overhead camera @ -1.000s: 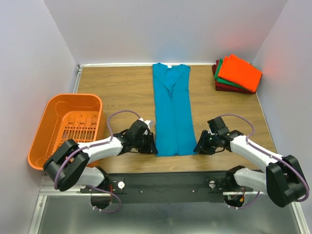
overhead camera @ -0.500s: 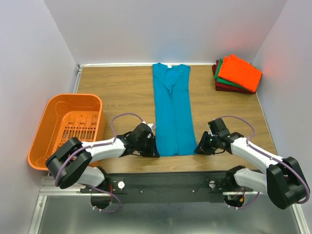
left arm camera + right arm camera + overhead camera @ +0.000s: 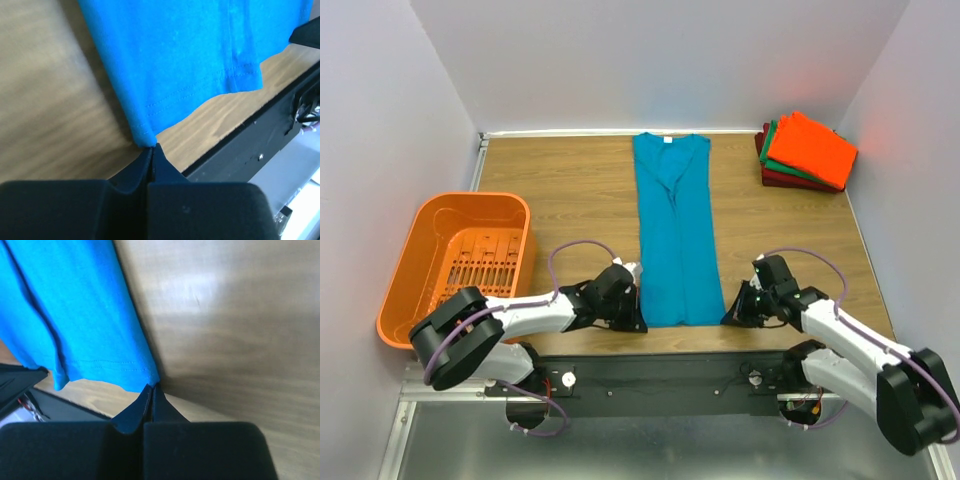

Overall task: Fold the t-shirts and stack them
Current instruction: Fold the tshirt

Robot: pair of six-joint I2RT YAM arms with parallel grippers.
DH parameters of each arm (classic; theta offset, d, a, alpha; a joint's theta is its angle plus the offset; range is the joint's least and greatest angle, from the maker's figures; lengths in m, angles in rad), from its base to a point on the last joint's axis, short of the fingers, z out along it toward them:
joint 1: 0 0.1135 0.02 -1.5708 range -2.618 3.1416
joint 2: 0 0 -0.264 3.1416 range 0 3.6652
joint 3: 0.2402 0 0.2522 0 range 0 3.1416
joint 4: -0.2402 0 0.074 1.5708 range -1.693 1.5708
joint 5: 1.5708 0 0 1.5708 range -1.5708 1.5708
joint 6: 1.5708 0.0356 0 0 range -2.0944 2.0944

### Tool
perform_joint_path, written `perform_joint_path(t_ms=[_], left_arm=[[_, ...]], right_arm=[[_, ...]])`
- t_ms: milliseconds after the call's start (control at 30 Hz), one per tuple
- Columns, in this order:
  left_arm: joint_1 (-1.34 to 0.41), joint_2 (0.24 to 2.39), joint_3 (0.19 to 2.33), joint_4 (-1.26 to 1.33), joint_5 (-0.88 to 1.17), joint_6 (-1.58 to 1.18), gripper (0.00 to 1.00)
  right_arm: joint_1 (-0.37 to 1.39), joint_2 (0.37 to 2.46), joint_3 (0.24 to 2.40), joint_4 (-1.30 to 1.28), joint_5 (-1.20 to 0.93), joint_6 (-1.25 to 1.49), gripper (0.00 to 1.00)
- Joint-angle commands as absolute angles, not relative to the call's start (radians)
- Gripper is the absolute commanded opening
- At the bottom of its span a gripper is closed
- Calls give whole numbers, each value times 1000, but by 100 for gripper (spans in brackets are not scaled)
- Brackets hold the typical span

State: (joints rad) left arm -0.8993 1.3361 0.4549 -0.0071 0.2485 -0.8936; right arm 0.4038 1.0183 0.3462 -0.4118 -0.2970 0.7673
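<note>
Wrist views: left gripper [image 3: 151, 150] and right gripper [image 3: 151, 389], spread moments ago, now pinch near corners of the teal t-shirt [image 3: 175, 50] (fold can begin).

Both arms lie low, forearms angled inward toward each other. The left gripper [image 3: 152, 149] and right gripper [image 3: 151, 388] are clamped tight, each pinching a near corner of the teal-blue t-shirt [image 3: 672, 230].
</note>
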Motion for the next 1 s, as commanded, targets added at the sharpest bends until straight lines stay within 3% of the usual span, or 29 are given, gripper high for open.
perform_joint_path(t_ms=[0, 300, 633, 967], left_arm=[[-963, 1299, 405, -32, 204, -943, 0], [-1003, 1154, 432, -93, 124, -979, 0], [-1003, 1198, 518, -141, 86, -936, 0], [-953, 1290, 650, -160, 18, -839, 0]], right_arm=[[399, 911, 296, -488, -356, 756, 1], [400, 816, 386, -614, -301, 733, 1], [400, 859, 474, -607, -270, 722, 1], [402, 1055, 662, -508, -175, 663, 1]])
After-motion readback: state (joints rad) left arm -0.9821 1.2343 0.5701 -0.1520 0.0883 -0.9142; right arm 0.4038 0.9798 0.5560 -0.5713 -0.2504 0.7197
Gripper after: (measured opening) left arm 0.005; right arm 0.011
